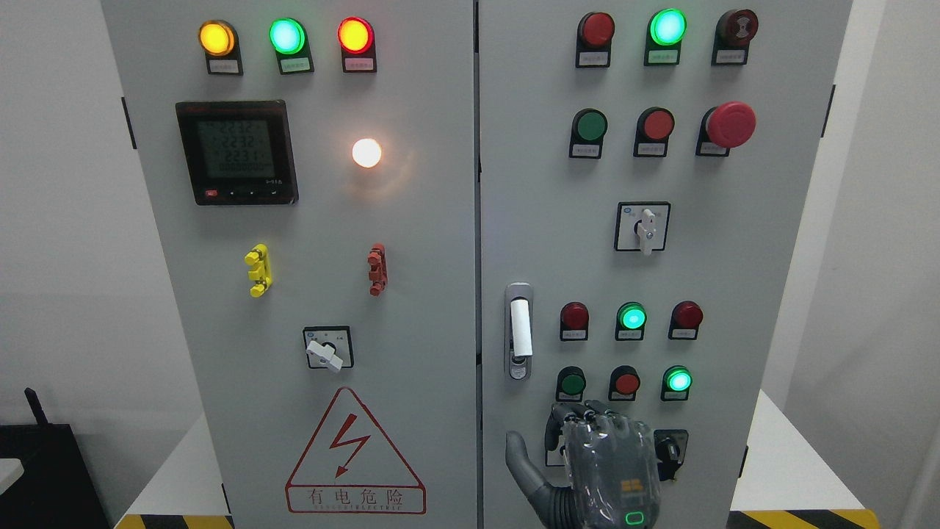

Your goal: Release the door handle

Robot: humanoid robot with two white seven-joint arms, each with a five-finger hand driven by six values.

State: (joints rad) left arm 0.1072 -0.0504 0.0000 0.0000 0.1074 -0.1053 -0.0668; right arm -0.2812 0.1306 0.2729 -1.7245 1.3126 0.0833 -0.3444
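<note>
— Where do we find the door handle [519, 330]?

— On the right door [609, 257] of the grey cabinet, close to its left edge, upright in its metal plate, left of the red and green push buttons [630, 318].

— And the hand [598, 463]?

— We see one robot hand at the bottom edge, below the handle and clear of it. The right arm carries it. The fingers [580, 417] are curled over at the tips, the thumb out to the left, and they hold nothing.

— Anything else?

— The left door [316, 257] carries a lit meter [236, 152] and a warning triangle [355, 454].
</note>
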